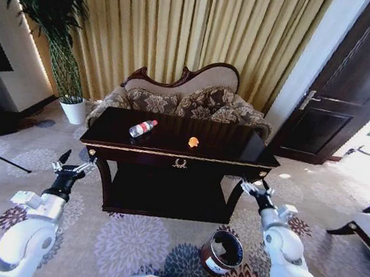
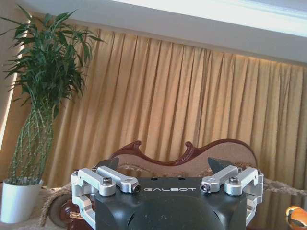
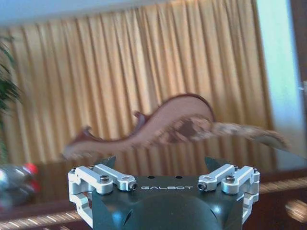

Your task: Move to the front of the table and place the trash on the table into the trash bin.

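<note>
Robot faces the table [image 1: 240, 152] at frame centre. Bottle [image 1: 142, 128] and orange scrap [image 1: 193, 141] lie on top; trash bin [image 1: 221, 252] stands on carpet, lower right. Left gripper [image 1: 74, 165] and right gripper [image 1: 254, 186] spread open, empty, likely poised for reaching. Paper bits not discernible.
</note>
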### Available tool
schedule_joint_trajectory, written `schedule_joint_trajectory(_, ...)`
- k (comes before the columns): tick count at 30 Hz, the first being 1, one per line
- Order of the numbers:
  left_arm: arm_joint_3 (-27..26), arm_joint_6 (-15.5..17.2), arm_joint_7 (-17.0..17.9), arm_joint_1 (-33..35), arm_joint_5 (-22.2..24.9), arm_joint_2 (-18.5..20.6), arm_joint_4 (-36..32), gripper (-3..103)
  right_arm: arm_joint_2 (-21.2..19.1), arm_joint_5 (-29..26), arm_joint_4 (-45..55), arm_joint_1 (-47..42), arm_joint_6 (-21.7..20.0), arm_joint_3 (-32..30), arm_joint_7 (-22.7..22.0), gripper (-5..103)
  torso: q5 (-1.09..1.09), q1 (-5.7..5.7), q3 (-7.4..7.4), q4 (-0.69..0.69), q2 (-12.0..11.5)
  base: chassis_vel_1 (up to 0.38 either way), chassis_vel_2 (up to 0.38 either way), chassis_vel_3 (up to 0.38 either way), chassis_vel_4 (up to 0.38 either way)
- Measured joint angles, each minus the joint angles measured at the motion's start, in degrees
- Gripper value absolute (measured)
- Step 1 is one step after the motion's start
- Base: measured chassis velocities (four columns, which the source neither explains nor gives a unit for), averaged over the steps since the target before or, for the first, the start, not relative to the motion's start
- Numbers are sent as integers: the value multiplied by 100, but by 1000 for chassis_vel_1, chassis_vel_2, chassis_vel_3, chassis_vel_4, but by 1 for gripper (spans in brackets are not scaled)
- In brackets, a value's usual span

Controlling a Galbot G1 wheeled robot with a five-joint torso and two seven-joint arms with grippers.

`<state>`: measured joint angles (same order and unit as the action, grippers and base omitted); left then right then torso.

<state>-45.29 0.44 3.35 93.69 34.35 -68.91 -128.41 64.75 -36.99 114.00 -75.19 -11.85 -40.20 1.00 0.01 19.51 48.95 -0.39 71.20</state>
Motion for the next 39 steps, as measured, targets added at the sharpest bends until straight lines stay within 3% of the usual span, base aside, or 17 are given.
schedule_joint_trajectory(6,-125,239,151,-9,60,91,-83,100,94,-115,898,-243,-279,147,-148,100,-1,0,0,-2,0,0,0,0,0)
schedule_joint_trajectory(21,-152,850,556,-121,221,227,-283,100,13,172,989,-355,-280,220,-13,100,0,0,0,-1,0,0,0,0,0)
schedule_joint_trajectory(39,-239,856,572,-78,246,256,-316,100,83,602,962,-460,-119,252,282,100,0,-1,-1,-1,1,-59,55,52,-47)
